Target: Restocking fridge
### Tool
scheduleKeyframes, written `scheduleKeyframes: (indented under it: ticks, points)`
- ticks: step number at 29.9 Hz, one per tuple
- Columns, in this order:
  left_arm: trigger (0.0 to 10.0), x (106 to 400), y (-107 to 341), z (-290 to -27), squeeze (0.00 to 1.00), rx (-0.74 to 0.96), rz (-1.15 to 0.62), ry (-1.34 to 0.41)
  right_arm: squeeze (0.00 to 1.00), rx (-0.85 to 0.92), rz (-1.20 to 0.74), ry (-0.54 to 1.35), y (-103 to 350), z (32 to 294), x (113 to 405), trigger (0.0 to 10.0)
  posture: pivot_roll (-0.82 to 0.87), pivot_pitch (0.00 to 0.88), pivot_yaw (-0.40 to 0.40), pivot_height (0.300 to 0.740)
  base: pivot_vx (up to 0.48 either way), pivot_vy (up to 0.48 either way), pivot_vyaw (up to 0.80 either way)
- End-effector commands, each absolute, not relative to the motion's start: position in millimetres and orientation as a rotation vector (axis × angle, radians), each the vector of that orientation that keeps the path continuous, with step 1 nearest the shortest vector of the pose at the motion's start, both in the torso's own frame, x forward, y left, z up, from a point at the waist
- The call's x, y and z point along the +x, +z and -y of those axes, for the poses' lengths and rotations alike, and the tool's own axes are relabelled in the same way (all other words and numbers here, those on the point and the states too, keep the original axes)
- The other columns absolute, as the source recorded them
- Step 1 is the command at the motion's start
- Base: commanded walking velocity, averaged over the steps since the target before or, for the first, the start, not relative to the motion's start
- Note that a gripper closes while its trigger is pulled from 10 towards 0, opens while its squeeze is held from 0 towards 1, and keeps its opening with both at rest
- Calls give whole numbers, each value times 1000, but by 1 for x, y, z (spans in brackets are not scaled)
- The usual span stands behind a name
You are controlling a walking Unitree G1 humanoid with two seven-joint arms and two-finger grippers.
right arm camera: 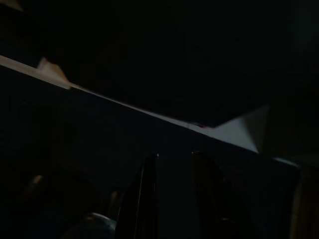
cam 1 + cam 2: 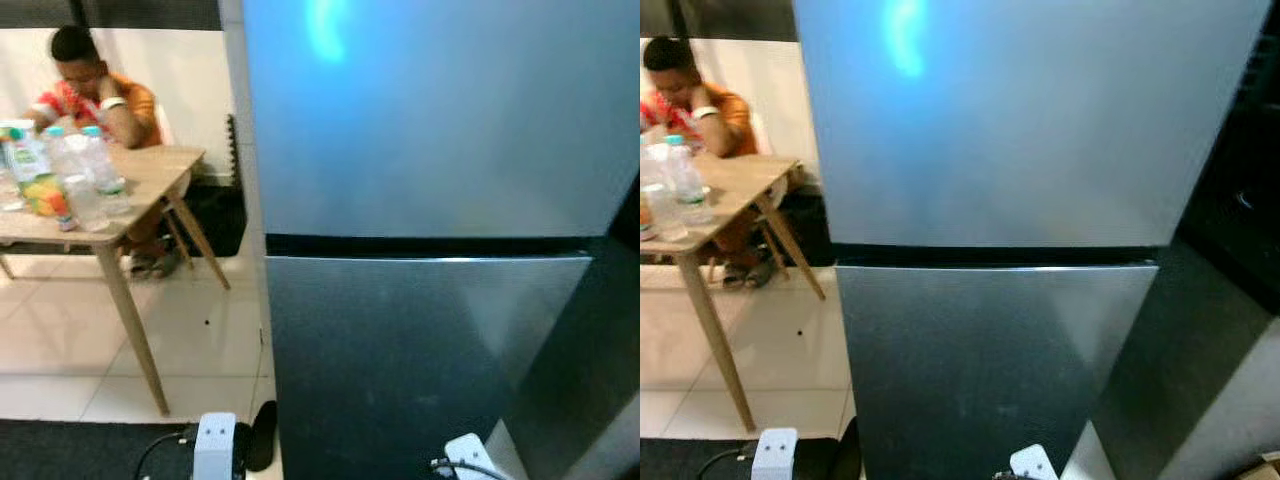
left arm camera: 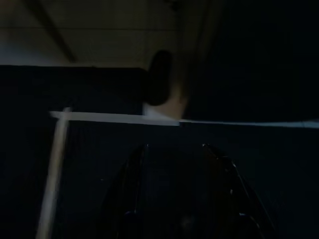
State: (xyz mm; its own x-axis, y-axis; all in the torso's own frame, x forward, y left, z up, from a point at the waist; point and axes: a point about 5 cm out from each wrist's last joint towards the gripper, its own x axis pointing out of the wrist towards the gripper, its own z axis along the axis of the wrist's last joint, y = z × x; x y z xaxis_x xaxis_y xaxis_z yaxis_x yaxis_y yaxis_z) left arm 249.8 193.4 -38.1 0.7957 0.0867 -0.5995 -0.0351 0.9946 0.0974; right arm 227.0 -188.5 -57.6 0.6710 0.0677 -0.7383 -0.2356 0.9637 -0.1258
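The fridge (image 2: 430, 200) is showing smooth brushed metal doors, catching a soft bluish glare. The table (image 2: 150, 175) is looking like pale matt wood, the bottles (image 2: 85, 180) on it clear plastic, and the floor (image 2: 60, 340) is gleaming as glossy tile

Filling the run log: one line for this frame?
stage: facing silver two-door fridge, doors closed | items: clear plastic water bottles on wooden table, robot's left | person seated there | arms: low, idle

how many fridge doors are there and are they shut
2. The upper door and the lower door sit one above the other, split by a dark seam; both look shut. The drinks wait on the wooden table to the robot's left.
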Motion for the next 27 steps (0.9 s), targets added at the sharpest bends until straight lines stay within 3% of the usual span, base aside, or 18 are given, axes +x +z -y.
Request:
scheduleKeyframes:
  ticks: [1,12,21,27]
  points:
    - [10000,245,-42,-194,0,163,-674,34,0,-180,-837,149,-61,189,221,10000,-40,71,-17,740,0,0,800]
    - [10000,239,-47,-191,0,111,-704,47,0,-153,-873,195,-70,184,207,10000,-37,112,-9,740,0,0,800]
    - [10000,234,-49,-181,0,113,-686,-71,0,-148,-859,217,-70,187,204,10000,-54,60,17,740,0,0,800]
    - [10000,239,-46,-179,0,130,-661,-59,0,-139,-836,213,-67,188,208,10000,-39,43,24,740,0,0,800]
